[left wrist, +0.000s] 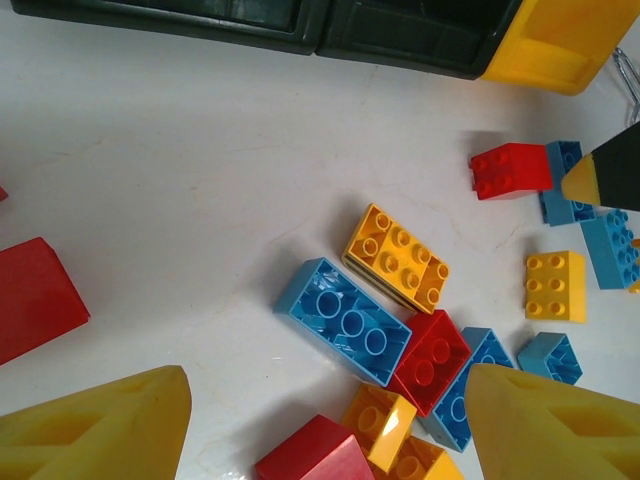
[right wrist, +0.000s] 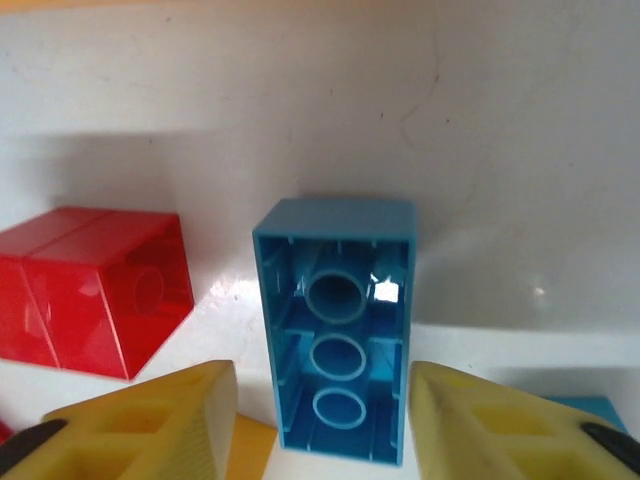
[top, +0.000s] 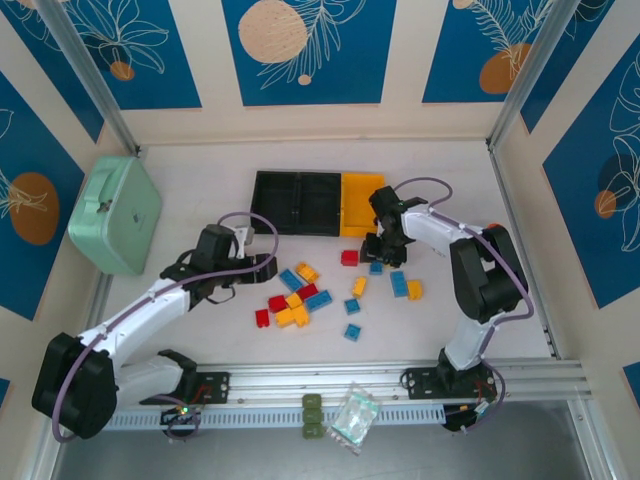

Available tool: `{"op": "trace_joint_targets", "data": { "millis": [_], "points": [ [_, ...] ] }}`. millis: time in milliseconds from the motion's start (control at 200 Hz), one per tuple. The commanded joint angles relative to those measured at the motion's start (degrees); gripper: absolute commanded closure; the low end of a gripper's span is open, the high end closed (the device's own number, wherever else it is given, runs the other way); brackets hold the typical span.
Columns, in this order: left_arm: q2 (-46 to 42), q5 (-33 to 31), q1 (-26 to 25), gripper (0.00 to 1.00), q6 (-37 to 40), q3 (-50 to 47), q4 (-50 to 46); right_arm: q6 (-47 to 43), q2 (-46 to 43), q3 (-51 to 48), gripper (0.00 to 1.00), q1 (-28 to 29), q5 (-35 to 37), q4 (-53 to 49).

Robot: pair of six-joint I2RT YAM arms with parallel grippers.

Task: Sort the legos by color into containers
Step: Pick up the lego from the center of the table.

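R gripper [right wrist: 322,400] fingers sat open astride blue brick [right wrist: 335,250], slight gap; L gripper [left wrist: 325,425] gaped wide above legos [left wrist: 395,255].

Legos [top: 318,299] lie scattered on the table [top: 200,180] just before the three joined containers [top: 299,203].

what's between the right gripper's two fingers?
A blue lego, hollow side up on the table, lies between the right gripper's yellow fingers; the right wrist view shows it.
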Motion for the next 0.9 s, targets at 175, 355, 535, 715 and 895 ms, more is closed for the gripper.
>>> {"op": "trace_joint_targets", "data": {
  "millis": [175, 355, 535, 715, 895],
  "points": [
    [1.33, -1.02, -1.48, 0.28, -1.01, 0.45, 1.83, -0.83, 3.72, 2.82, 0.62, 0.73, 2.13, -0.48],
    [2.56, -0.75, -2.08, 0.27, -1.51, 0.99, 2.99, -0.45, 1.79, 3.17, 0.74, 1.2, 3.17, -2.5],
    [2.91, -0.38, -2.54, 0.27, -2.09, 1.77, 4.57, -0.31, -5.86, 4.36, 0.76, 1.66, 3.01, -6.07],
    [4.69, 0.54, -2.63, 0.27, -2.59, 4.08, 5.4, -1.75, -7.23, 12.63, 0.76, 1.54, 2.45, -9.61],
    [5.73, 0.81, -2.63, 0.27, -4.01, 6.04, 5.99, -4.12, 1.37, 25.86, 0.76, 0.91, 3.49, -11.07]
  ]
}}
